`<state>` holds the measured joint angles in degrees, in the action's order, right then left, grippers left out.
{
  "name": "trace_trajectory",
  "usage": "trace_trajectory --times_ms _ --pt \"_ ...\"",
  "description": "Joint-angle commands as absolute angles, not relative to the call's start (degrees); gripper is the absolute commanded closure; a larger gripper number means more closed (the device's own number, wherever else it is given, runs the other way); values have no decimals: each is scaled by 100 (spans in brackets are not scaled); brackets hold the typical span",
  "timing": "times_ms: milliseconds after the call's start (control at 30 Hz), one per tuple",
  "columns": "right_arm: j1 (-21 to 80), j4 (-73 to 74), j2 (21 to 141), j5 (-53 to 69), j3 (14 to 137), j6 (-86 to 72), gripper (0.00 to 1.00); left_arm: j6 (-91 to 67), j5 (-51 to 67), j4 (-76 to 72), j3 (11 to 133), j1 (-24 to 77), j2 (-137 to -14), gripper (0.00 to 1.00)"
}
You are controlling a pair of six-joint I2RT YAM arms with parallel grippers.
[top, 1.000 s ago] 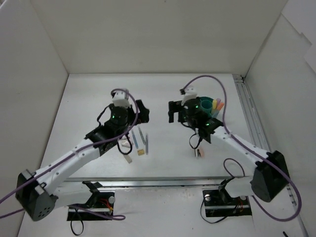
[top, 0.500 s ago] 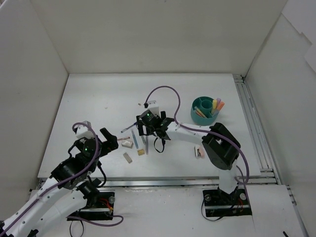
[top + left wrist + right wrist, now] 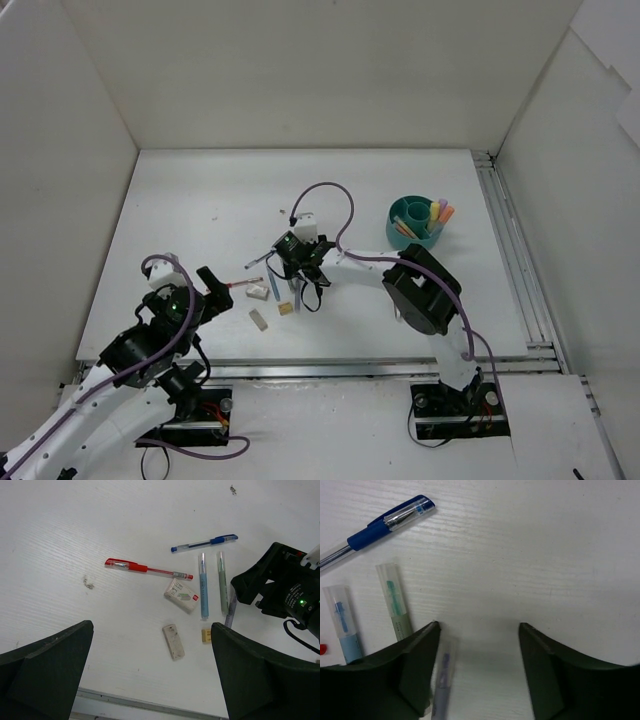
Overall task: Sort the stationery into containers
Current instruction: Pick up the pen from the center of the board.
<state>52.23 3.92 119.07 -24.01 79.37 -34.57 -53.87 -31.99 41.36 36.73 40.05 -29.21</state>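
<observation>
Over the loose pens (image 3: 203, 590) on the table (image 3: 200, 200) our right gripper (image 3: 479, 635) hovers — jaws half apart, gripping nothing — a purple marker (image 3: 441, 680) against one finger (image 3: 415, 665). We judge a pick in hand: centre, then close. Meanwhile our left gripper (image 3: 152, 627) gapes wide; the teal organiser (image 3: 398, 240) stands well right.

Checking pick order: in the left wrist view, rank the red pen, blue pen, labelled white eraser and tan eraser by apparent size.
1. red pen
2. blue pen
3. labelled white eraser
4. tan eraser
</observation>
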Motion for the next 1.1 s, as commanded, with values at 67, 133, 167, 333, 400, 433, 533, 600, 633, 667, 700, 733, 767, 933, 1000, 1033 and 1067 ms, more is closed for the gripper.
trace_trajectory --times_ms 67,133,167,333,400,433,533,600,633,667,700,733,767,933,1000,1033,1067 --pt "5344 677 11769 -2505 7823 -3673 74 -5484 -3410 4122 3753 3973 -2900 0" --pt "5352 677 11550 -2592 7595 -3726 73 -5502 -3419 4105 3753 3973 -2883 0" --pt "5344 677 11479 -2628 7542 -3735 73 -5493 -3410 4070 3744 3973 -2892 0" --pt "5344 712 11259 -2444 7365 -3753 54 -5405 -3252 3850 3744 3973 -3014 0" --pt "5344 852 11250 -2452 7356 -3805 52 -5405 -3199 3815 3805 3973 -3120 0" --pt "5344 887 11224 -2409 7330 -3840 52 -5397 -3199 3823 3823 3973 -3198 0" --pt "5379 1054 11101 -2259 7251 -3928 58 -5353 -3138 3815 3885 3973 -3313 0" --pt "5405 1168 11048 -2163 7251 -3946 64 -5309 -3111 3771 3894 3973 -3366 0" --pt "5431 1204 11030 -2110 7268 -3998 67 -5291 -3094 3727 3894 3973 -3401 0" --pt "5466 1265 11039 -2066 7277 -4043 73 -5274 -3059 3700 3894 3973 -3419 0" --pt "5467 1292 11048 -1961 7277 -4078 74 -5247 -3032 3665 3920 3973 -3428 0" --pt "5467 1292 11048 -1925 7260 -4148 75 -5212 -3006 3648 3920 3973 -3480 0" --pt "5458 1292 11057 -1899 7251 -4175 81 -5203 -2988 3630 3937 3973 -3480 0" --pt "5467 1274 11057 -1968 7172 -4570 100 -5098 -2918 3595 3920 3973 -3524 0" --pt "5475 1257 11030 -2179 7189 -4640 100 -5063 -2927 3560 3894 3973 -3533 0" --pt "5458 1239 11013 -2267 7216 -4641 100 -5063 -2935 3542 3894 3973 -3533 0" --pt "5475 1204 10969 -2346 7233 -4615 100 -5063 -2936 3559 3911 3973 -3525 0"
